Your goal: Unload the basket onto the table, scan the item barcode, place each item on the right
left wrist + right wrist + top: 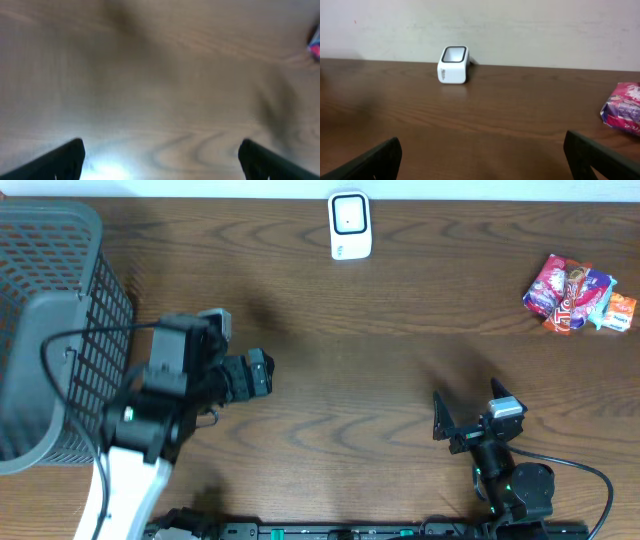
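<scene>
The item, a bright pink and purple snack packet [578,295], lies at the far right of the wooden table; it also shows at the right edge of the right wrist view as the packet [625,110] and as a blurred sliver, the packet [315,47], in the left wrist view. A white barcode scanner [349,225] stands at the table's far edge, the same scanner [453,65] facing my right gripper. My left gripper [255,373] hangs open over bare wood left of centre, its fingers [70,160] wide apart. My right gripper [470,408] is open and empty near the front edge, fingers [600,160] spread.
A tall grey mesh basket [50,330] fills the left end of the table, right beside the left arm. A pale wall [520,30] rises behind the scanner. Cables trail from the right arm's base at the front edge.
</scene>
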Controlling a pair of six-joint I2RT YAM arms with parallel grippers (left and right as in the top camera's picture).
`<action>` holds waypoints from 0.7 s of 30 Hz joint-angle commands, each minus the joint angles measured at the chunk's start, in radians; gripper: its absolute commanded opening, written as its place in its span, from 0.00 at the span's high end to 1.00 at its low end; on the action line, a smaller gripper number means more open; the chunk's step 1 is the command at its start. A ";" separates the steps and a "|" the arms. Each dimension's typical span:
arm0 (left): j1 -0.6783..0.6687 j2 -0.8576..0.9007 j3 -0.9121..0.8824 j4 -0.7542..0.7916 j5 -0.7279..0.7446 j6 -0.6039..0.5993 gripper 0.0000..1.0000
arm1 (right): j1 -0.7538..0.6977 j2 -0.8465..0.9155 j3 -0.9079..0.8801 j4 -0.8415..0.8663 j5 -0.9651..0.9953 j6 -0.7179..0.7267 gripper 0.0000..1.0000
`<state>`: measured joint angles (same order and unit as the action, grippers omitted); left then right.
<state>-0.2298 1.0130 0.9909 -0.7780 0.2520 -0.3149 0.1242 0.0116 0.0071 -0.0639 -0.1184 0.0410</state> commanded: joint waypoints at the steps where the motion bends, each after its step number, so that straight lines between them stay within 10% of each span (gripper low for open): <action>1: 0.002 -0.190 -0.164 0.141 -0.017 0.152 0.02 | 0.006 -0.005 -0.002 -0.003 0.005 0.010 0.01; 21: 0.025 -0.924 -0.702 0.555 -0.018 0.375 0.02 | 0.006 -0.005 -0.002 -0.003 0.005 0.010 0.01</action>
<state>-0.2211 0.1310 0.3420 -0.2726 0.2436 0.0284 0.1238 0.0120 0.0071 -0.0635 -0.1154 0.0410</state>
